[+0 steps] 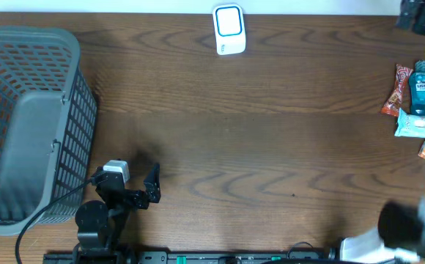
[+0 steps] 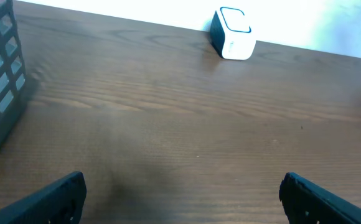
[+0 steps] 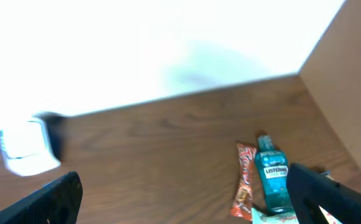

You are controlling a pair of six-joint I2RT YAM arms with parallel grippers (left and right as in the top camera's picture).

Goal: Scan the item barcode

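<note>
The left arm waits along the table's near edge and the right arm moves, raised high, at the far right corner, both with nothing in hand. The left gripper (image 2: pixel 183 208), at 7 o'clock, holds its fingers spread wide over bare wood, and the right gripper (image 3: pixel 187 202), at 2 o'clock, is equally parted and empty. The goods for scanning, a mouthwash bottle (image 1: pixel 422 89), a snack packet (image 1: pixel 397 92) and what may be a wipes pouch (image 1: pixel 418 126), lie clustered at 3 o'clock, nearest the right arm. The scanner (image 1: pixel 228 29) stands at 12 o'clock, apparently placed for presenting barcodes. The basket (image 1: pixel 80 132) sits at 9 o'clock.
</note>
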